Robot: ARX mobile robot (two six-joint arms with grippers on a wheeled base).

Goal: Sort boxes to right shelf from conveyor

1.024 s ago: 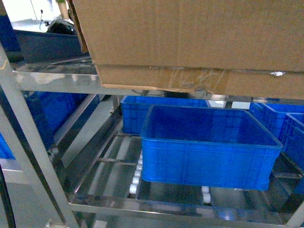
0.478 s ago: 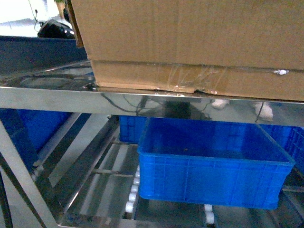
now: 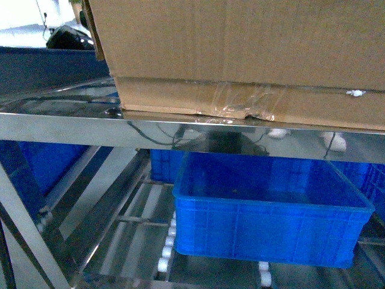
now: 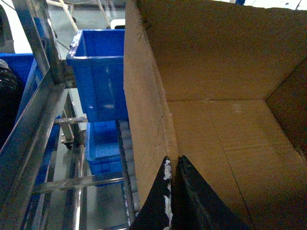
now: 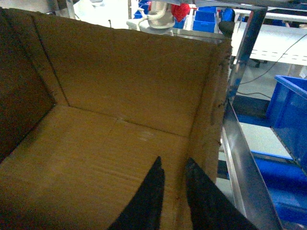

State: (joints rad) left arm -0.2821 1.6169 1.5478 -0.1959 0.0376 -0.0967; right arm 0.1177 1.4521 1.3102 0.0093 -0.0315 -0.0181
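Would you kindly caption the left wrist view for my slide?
Left end effector pinching the wall of the open, empty box, blue crates alongside.

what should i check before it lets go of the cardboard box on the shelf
1. Left tool pinching the left wall of the cardboard box: ok.
2. Right tool pinching the right wall: ok.
3. Box bottom over the steel shelf front rail: ok, front edge at the rail.
4. Box fully resting on the shelf: cannot tell, far side hidden.
5. Box empty: ok in both wrist views.
6. Blue crate one level below, apart from the box: ok.
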